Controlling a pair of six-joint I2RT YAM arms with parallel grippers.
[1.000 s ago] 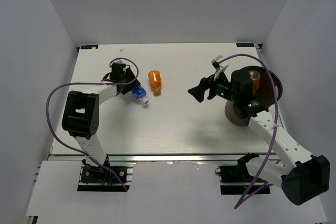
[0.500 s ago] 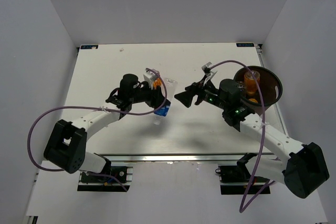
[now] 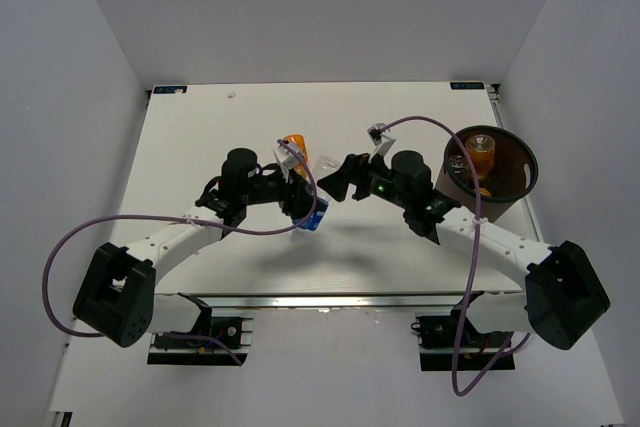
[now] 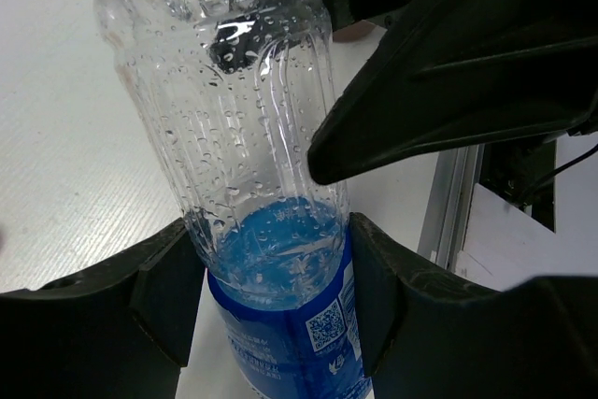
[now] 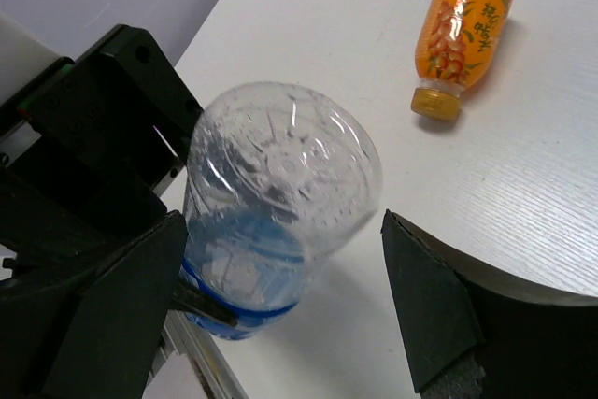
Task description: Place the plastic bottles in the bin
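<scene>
My left gripper (image 3: 303,205) is shut on the clear bottle with the blue label (image 3: 314,192) and holds it above the table's middle. In the left wrist view the pads (image 4: 168,292) clamp the bottle (image 4: 266,193) at its label. My right gripper (image 3: 336,178) is open, its fingers on either side of the bottle's clear base end (image 5: 280,193), with a gap on the right side. An orange-filled bottle (image 3: 292,144) lies on the table behind the grippers and also shows in the right wrist view (image 5: 462,30). The dark brown bin (image 3: 512,175) stands at the right with an orange bottle (image 3: 482,155) inside.
The white table's (image 3: 200,127) near edge with its metal rail (image 4: 453,203) lies well in front of the held bottle. White walls enclose the table at the back and both sides. The two grippers are nearly touching over the middle.
My left arm has lifted the blue-label bottle from the back left and carried it to the middle. My right gripper has moved left over the table to the bottle's base.
</scene>
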